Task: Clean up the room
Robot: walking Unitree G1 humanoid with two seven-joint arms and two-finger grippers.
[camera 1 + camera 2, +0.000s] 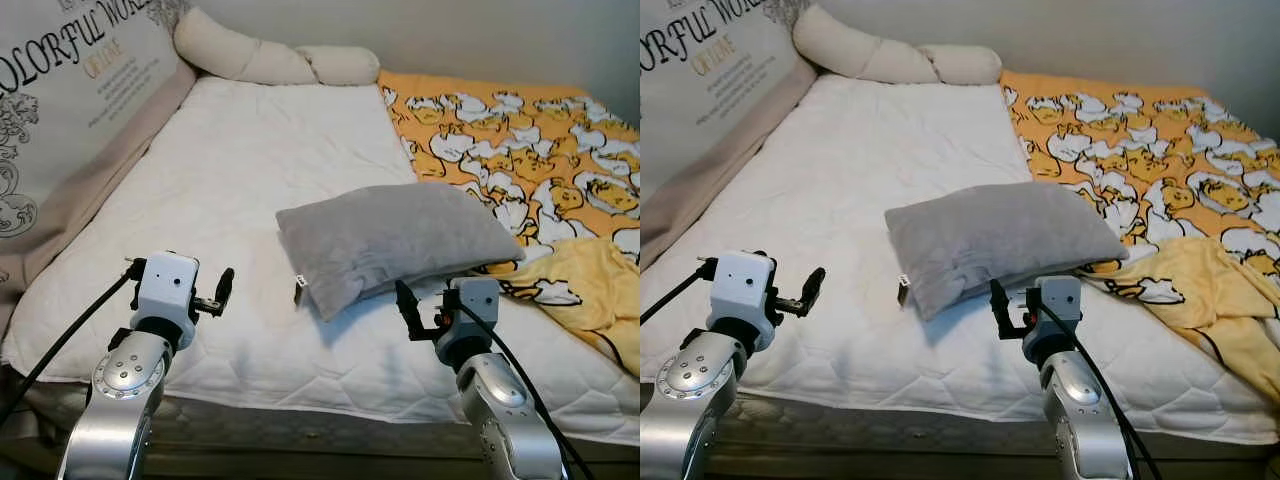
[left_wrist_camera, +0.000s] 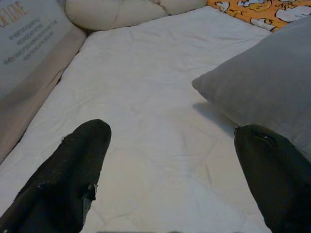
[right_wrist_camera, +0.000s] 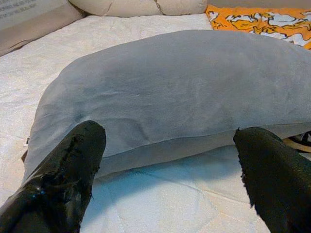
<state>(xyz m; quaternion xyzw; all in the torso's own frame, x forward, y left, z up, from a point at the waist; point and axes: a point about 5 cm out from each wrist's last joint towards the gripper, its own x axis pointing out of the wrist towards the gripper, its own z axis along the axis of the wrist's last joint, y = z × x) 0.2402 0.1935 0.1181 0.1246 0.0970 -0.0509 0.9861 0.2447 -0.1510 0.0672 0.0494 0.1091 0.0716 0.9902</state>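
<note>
A grey pillow lies in the middle of the white mattress, its right end resting on an orange duck-print blanket. My right gripper hovers just in front of the pillow's near edge, open, with the pillow spanning the gap between its fingers. My left gripper is held over the mattress to the left of the pillow, also open and empty; the pillow's corner lies off to its side.
A crumpled yellow cloth lies at the bed's right front. A cream bolster sits at the far end. A printed cushion panel lines the left side. The bed's front edge is just ahead of my arms.
</note>
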